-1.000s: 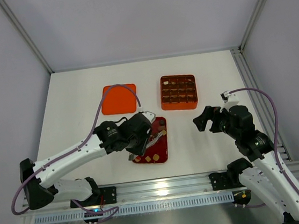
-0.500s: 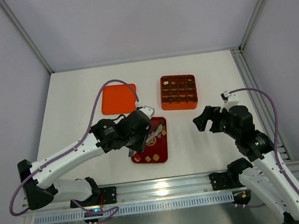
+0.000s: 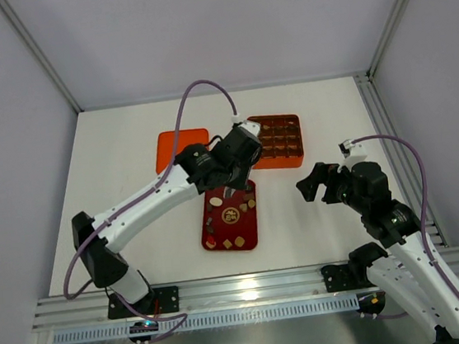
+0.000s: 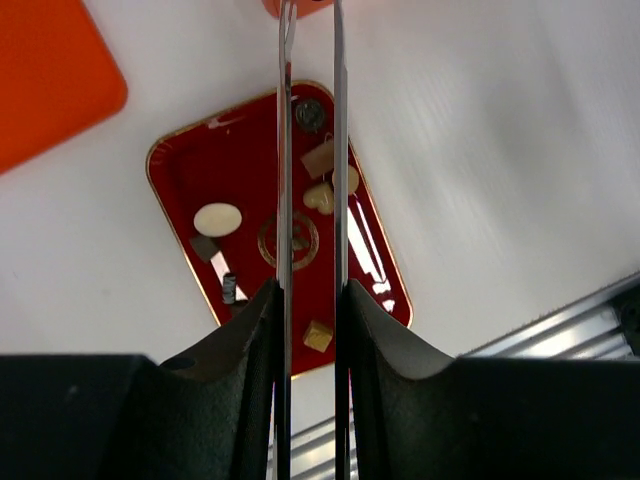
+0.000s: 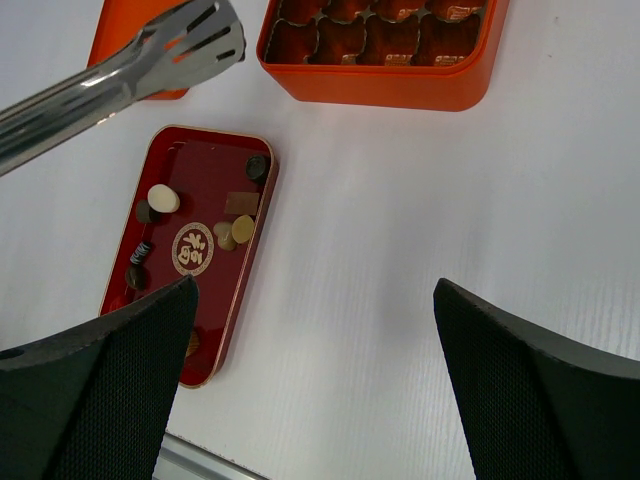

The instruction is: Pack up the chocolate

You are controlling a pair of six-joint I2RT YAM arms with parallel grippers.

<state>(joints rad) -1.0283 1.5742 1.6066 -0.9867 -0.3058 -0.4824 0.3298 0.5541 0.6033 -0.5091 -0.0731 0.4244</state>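
Several small chocolate pieces (image 4: 217,218), cream, tan and dark, lie loose in the dark red tray (image 3: 249,229), and show again in the right wrist view (image 5: 163,197). My left gripper (image 4: 310,300) is shut on a pair of metal tongs (image 4: 284,150). It hovers above the tray's far end (image 3: 236,156), beside the orange grid box (image 3: 277,163). The tong tips (image 5: 205,30) hang between the box and the orange lid; I cannot tell whether a piece sits between them. A few cells of the box (image 5: 370,85) hold pieces. My right gripper (image 5: 312,290) is open and empty, right of the tray (image 3: 310,186).
The flat orange lid (image 3: 173,149) lies on the white table left of the box. Bare white tabletop lies under my right gripper. An aluminium rail (image 3: 243,291) runs along the near edge, and grey walls close in the sides and back.
My left arm has swung from low over the tray up and back to the right, toward the orange box, carrying the tongs. The tray is now uncovered. The right arm has not moved.
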